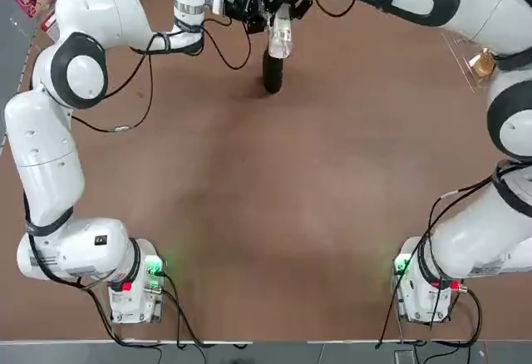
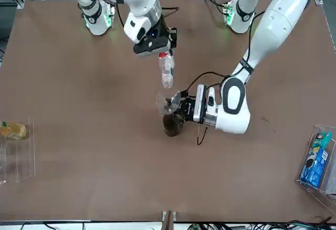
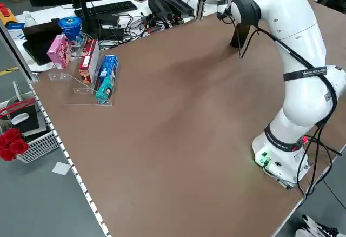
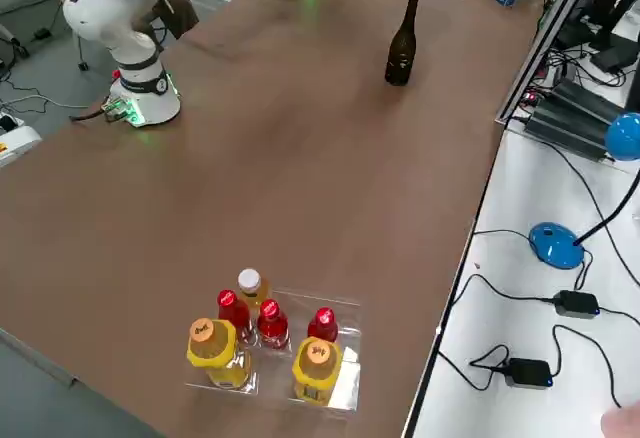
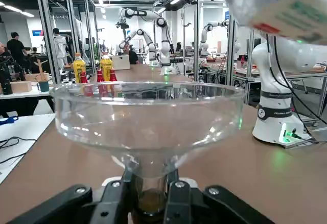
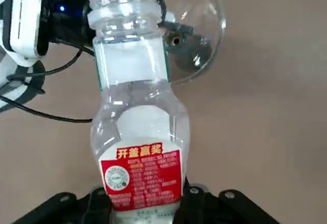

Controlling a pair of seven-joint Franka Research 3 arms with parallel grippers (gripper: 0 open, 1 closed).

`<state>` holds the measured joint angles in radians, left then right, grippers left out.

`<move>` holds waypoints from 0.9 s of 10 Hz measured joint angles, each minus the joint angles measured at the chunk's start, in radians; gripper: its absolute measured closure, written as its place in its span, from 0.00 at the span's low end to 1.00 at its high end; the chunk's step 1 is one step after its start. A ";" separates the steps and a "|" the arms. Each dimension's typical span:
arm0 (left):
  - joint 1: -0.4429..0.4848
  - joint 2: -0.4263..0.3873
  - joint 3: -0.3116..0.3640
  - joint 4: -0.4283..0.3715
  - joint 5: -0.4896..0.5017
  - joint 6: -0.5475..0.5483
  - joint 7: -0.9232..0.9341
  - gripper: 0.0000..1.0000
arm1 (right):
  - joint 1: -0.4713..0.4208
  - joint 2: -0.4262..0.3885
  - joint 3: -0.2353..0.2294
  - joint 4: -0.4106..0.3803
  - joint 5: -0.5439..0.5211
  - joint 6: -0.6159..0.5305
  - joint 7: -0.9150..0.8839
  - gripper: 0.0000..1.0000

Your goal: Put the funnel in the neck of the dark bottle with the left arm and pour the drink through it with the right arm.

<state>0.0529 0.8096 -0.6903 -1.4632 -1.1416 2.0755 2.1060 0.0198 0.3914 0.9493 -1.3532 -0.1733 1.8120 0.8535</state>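
The dark bottle (image 2: 171,125) stands upright at the far middle of the table, also seen in the right side view (image 4: 401,53). The clear funnel (image 2: 168,101) sits with its stem in the bottle's neck. My left gripper (image 2: 181,110) is shut on the funnel's stem (image 5: 149,175) just above the neck. My right gripper (image 2: 159,49) is shut on the base of the drink (image 2: 167,73). The drink (image 6: 138,106) is tilted neck-down, its mouth just above and beside the funnel's rim (image 6: 196,29).
A clear tray (image 4: 345,383) with red and yellow bottles stands at the table's right edge. Another clear holder with a blue box (image 2: 315,159) and snack boxes (image 3: 104,80) sit at the left edge. Cables trail from both wrists near the bottle.
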 joint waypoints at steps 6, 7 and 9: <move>0.000 0.000 0.000 -0.001 0.000 -0.002 0.001 0.47 | -0.158 -0.032 -0.046 -0.007 0.059 -0.114 -0.464 0.60; 0.001 0.000 0.000 0.002 0.000 -0.002 0.001 0.33 | -0.162 -0.044 -0.118 -0.007 0.127 -0.123 -0.566 0.60; 0.007 -0.001 0.000 0.013 0.000 -0.002 0.001 0.04 | -0.168 -0.080 -0.260 -0.004 0.211 -0.146 -0.779 0.60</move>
<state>0.0601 0.8091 -0.6901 -1.4505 -1.1416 2.0734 2.1066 -0.1486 0.3110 0.6889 -1.3568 0.0380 1.6656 0.0745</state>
